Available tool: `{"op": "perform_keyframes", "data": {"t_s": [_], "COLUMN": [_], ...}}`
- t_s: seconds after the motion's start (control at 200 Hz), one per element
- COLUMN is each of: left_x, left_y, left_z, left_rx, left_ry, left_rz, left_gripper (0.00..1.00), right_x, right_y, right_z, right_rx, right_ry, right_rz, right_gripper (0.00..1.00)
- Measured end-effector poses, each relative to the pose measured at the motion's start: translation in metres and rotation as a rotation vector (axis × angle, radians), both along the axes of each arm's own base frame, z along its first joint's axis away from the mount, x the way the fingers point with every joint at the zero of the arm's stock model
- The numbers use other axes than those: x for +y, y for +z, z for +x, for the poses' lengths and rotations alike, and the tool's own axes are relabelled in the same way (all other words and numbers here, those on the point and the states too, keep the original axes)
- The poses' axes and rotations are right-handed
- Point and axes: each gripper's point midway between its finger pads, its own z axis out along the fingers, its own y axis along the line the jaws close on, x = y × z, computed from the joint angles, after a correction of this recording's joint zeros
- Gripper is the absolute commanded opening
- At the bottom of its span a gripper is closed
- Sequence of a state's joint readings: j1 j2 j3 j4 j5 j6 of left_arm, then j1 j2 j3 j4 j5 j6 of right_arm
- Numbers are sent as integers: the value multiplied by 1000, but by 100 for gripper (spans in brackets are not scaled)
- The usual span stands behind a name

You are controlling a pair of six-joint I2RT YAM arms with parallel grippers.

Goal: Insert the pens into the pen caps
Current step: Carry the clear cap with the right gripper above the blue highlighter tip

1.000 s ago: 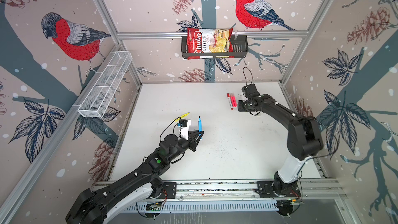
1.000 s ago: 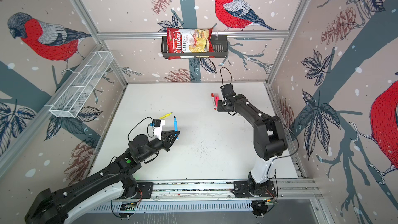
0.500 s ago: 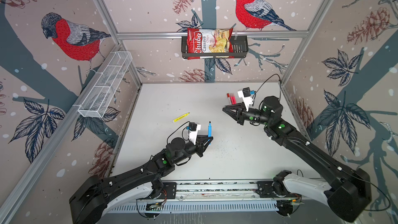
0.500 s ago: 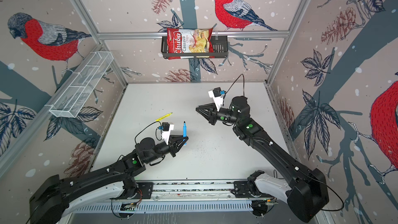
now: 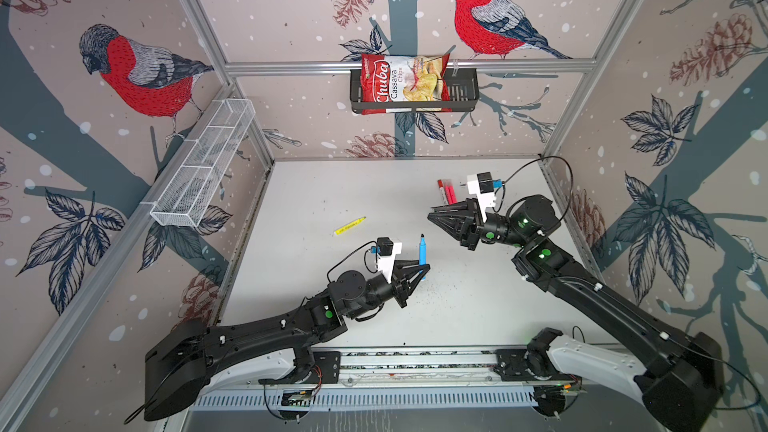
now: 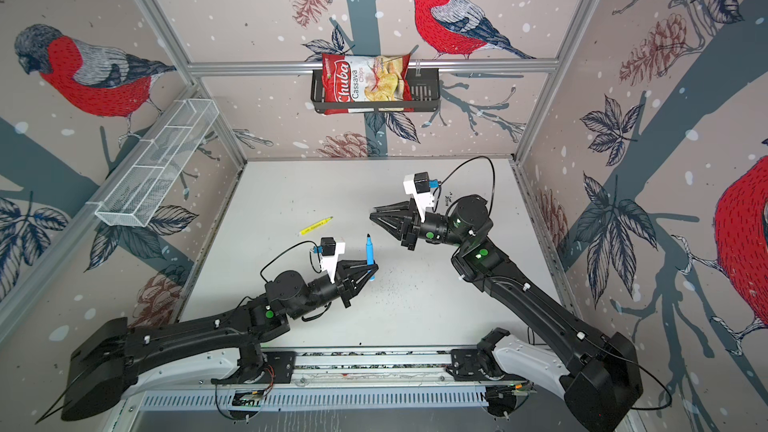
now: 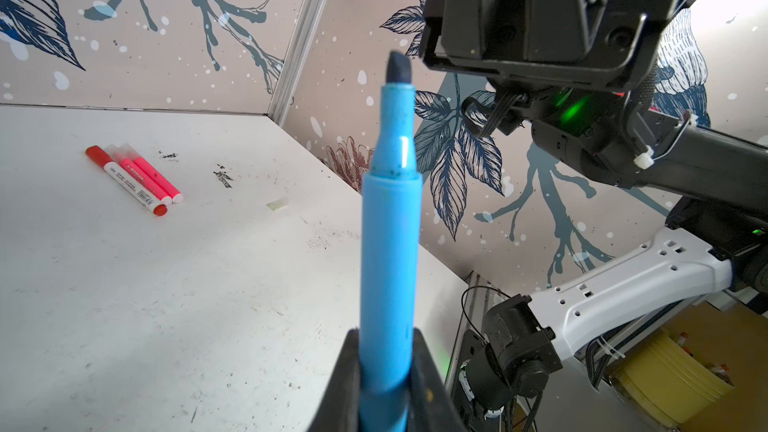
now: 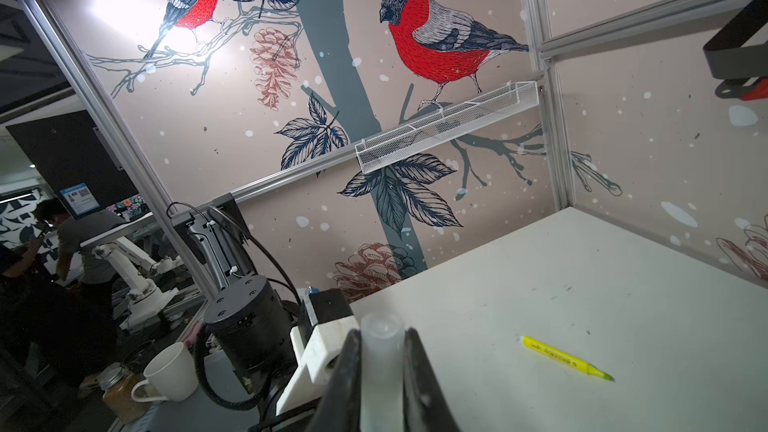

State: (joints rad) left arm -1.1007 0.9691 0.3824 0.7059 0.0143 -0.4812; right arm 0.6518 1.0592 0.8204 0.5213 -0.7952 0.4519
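Left arm (image 5: 257,336) & right arm (image 5: 602,297): black links w/ white base sections (image 5: 582,361), round black joints (image 5: 353,284) w/ green LEDs (image 5: 540,255), white wrist brackets (image 5: 388,264) w/ black cams (image 5: 385,246) + blue plugs (image 5: 496,182), thin black cables (image 5: 540,158), white zip ties (image 7: 643,159), left gripper (image 5: 424,266) & right gripper (image 5: 432,216) both black, tapered, triangular.

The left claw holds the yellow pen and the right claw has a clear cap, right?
No. The left claw holds the blue pen, as the left wrist view shows; the yellow pen lies on the table. The right claw does hold a clear cap.
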Motion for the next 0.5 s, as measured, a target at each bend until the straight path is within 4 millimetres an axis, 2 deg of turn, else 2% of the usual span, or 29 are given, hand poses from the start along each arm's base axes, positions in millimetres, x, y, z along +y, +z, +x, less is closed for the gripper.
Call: {"op": "perform_keyframes", "data": {"t_s": [0.495], "left_x": [0], "left_y": [11], "left_z": [0], "left_rx": [-20], "left_ry": [12], "left_rz": [-26], "left_gripper": [0], "right_x": [12], "right_y": [-9], "right_z": [-3], "right_rx": [65], "right_ry": [37], "right_rz": [47], "right_gripper": [9]}}
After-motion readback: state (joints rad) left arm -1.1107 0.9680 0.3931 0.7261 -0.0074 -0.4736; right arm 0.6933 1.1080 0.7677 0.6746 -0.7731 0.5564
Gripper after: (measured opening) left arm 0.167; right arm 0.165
